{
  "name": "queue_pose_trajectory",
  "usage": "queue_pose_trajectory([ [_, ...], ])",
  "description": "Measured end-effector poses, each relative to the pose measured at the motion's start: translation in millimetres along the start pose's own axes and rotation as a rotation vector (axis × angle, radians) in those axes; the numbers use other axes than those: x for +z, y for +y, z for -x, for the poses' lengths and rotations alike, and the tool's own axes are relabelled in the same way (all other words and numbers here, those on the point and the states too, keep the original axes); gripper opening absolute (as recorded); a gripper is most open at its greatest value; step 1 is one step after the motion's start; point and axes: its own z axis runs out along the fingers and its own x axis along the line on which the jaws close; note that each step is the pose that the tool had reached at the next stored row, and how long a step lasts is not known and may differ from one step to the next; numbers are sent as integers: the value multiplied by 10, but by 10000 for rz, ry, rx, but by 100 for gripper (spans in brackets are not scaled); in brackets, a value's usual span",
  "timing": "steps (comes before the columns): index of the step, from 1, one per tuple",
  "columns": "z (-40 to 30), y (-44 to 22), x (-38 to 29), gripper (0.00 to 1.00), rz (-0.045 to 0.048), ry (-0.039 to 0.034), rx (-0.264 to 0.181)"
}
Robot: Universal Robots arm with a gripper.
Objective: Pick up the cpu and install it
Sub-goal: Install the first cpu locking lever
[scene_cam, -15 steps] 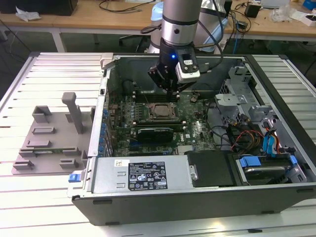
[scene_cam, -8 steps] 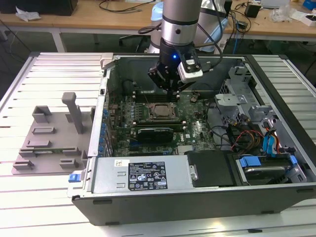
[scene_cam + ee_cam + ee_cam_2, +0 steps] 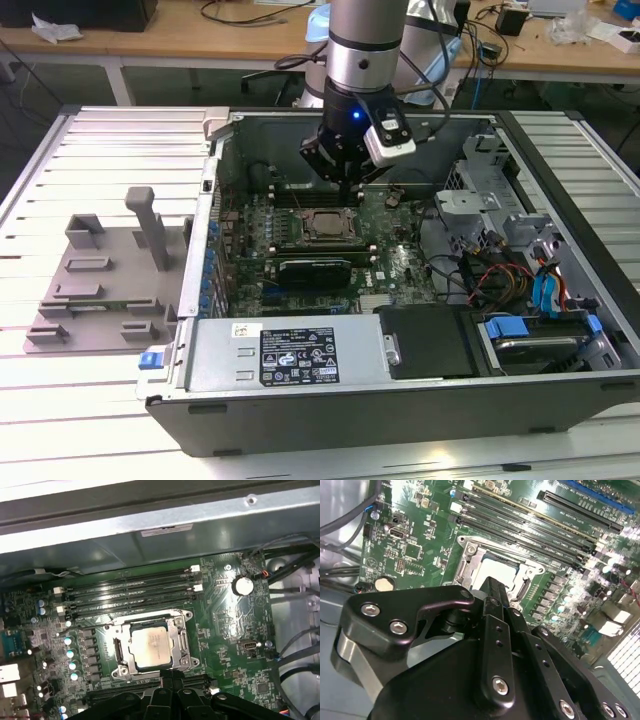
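The cpu (image 3: 150,647), a silvery square chip, lies flat inside the metal socket frame (image 3: 180,642) on the green motherboard (image 3: 235,625); it also appears in the exterior view (image 3: 322,225) and in the second wrist view (image 3: 492,569). My gripper (image 3: 347,186) hangs a little above the board, just off the socket's edge on the side toward the memory slots. Its black fingers (image 3: 170,676) are pressed together with nothing between them, and in the second wrist view the gripper (image 3: 492,584) hides part of the socket.
The open computer case (image 3: 300,400) lies on a slatted table. A grey plastic tray (image 3: 100,270) with raised blocks sits on the exterior view's left. Memory slots (image 3: 130,592), a black cooler block (image 3: 315,270), cables (image 3: 500,275) and drive bays (image 3: 540,330) surround the socket.
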Motion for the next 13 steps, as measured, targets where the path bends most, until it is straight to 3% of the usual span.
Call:
queue_pose_trajectory([
  [3,0,0,0,11,27,-22,-612],
  [13,0,-1,-1,11,61,-68,-1899],
])
